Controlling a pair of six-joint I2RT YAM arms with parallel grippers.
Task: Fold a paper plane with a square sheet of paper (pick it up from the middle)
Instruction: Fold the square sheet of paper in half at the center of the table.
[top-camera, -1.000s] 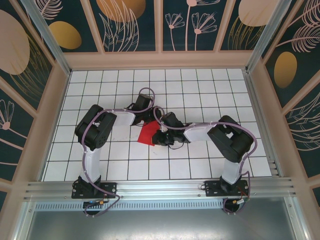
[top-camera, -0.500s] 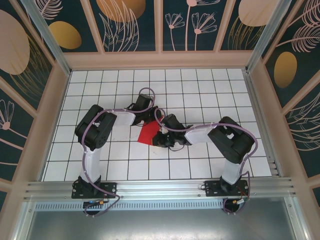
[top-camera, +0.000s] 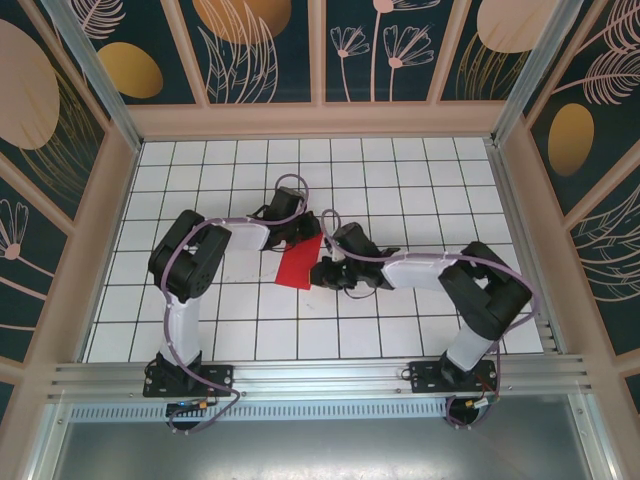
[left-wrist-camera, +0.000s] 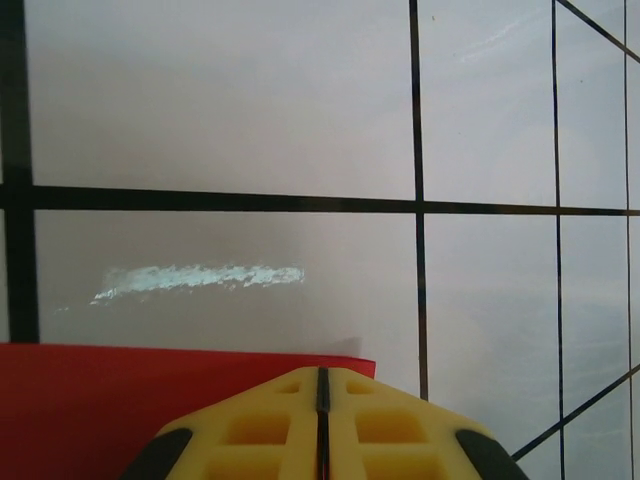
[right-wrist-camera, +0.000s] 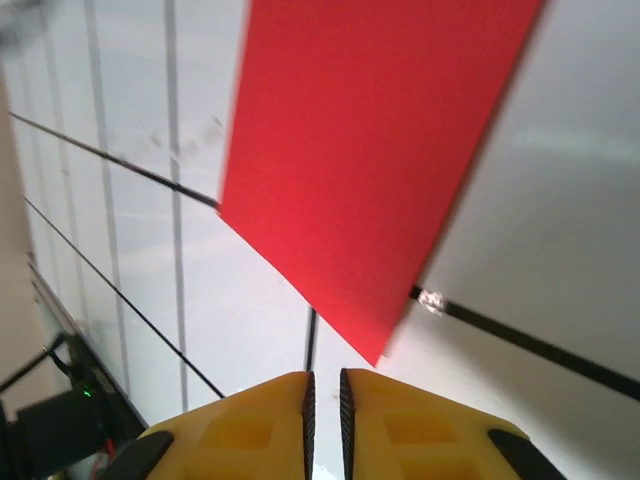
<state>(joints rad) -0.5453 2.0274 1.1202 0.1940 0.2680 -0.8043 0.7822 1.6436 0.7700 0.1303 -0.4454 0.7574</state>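
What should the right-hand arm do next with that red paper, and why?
Probably ease the right gripper forward onto the near corner of the red paper. It stands barely open just short of that corner, holding nothing, while the shut left gripper sits over another edge of the paper, seemingly pinning it for the next fold.

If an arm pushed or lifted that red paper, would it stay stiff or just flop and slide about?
Probably floppy: the red paper looks very thin, lying flat on the glossy table with hardly any visible edge. It is likely very light, so a push would probably slide it along rather than tip it. Lifted by one point, it would likely droop.
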